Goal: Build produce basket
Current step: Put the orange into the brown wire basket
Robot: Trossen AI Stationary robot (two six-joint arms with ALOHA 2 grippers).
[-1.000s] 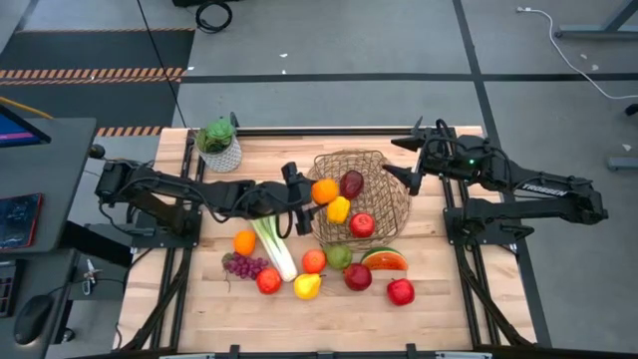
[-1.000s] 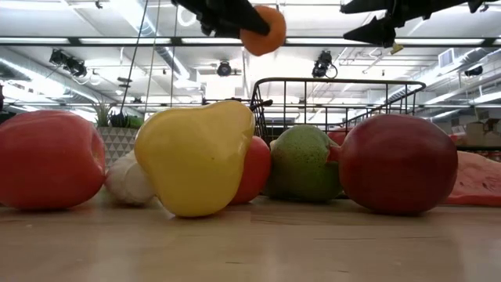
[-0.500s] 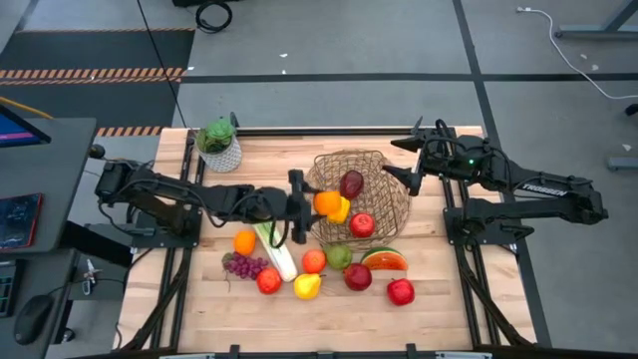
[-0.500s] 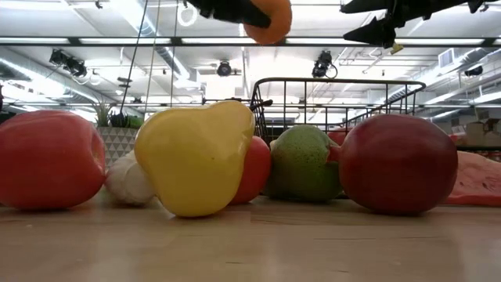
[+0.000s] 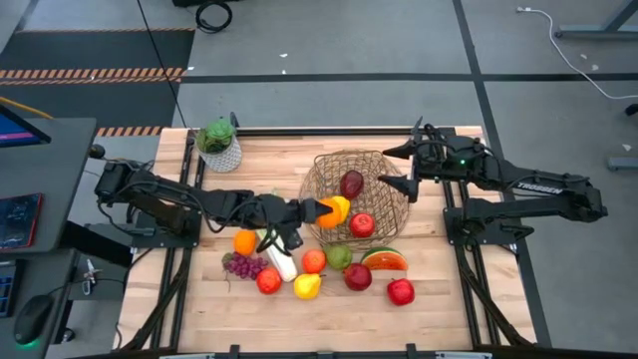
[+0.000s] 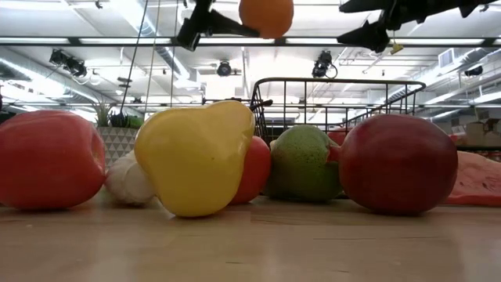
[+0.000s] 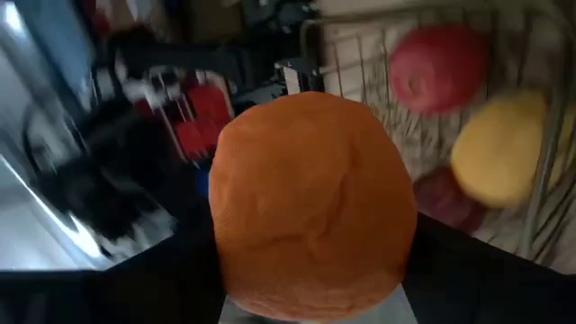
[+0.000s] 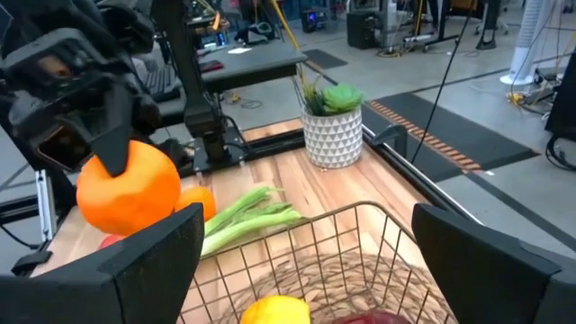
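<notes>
L gripper (image 5: 311,211) clamped on an orange (image 5: 324,209), held in the air at the left rim of the basket (image 5: 391,214) — pepper, dark apple, red apple inside. More produce (image 5: 299,269) on the table in front of it. R gripper (image 5: 396,168) over basket's far-right rim, jaws wide, holding nothing.

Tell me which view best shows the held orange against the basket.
The high view: the orange, in the left gripper, sits over the basket rim. Left wrist view: mostly orange. Low and right wrist: it hangs high.
</notes>
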